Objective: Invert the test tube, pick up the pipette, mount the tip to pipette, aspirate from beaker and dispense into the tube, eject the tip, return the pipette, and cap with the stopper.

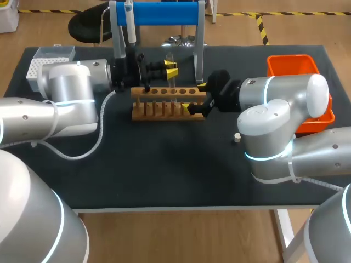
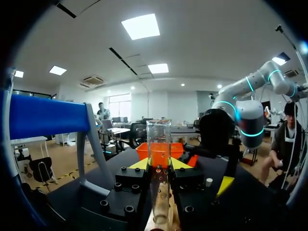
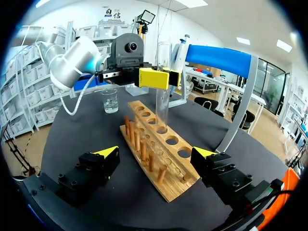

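A clear glass test tube stands upright, mouth up, with its lower end in a hole of the wooden rack. My left gripper is shut on the tube's middle, above the rack. My right gripper stands open at the rack's right end, one finger on either side of it. The pipette hangs on the blue stand. The beaker sits off the rack's left end. A small stopper lies on the mat near my right arm.
A white tip box sits at the back left, behind my left arm. An orange bin stands at the back right. The blue stand's legs rise just behind the rack.
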